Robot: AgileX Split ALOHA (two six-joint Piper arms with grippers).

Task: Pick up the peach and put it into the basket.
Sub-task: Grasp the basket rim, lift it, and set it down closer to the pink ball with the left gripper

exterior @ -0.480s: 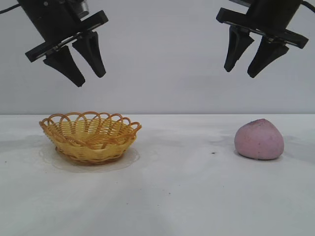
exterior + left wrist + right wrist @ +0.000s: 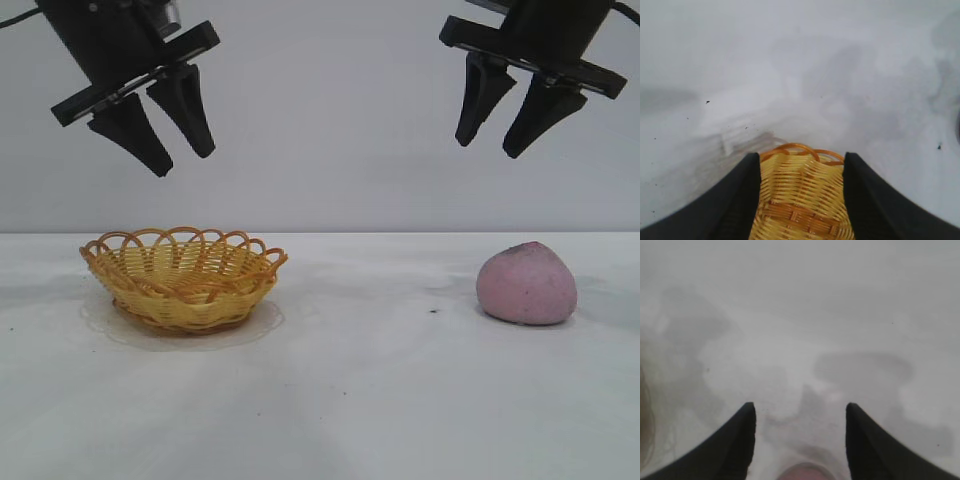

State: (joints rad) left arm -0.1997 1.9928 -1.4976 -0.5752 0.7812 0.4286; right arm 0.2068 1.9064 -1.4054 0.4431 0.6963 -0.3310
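The dull pink peach (image 2: 527, 284) sits on the white table at the right. Its top edge just shows in the right wrist view (image 2: 802, 473) between the fingers. The yellow woven basket (image 2: 183, 277) with orange looped rim stands at the left and is empty. It also shows in the left wrist view (image 2: 800, 200). My right gripper (image 2: 488, 150) hangs open and empty high above the peach. My left gripper (image 2: 185, 165) hangs open and empty high above the basket.
The white table (image 2: 360, 400) stretches between basket and peach with only small dark specks (image 2: 433, 312) on it. A plain grey wall stands behind.
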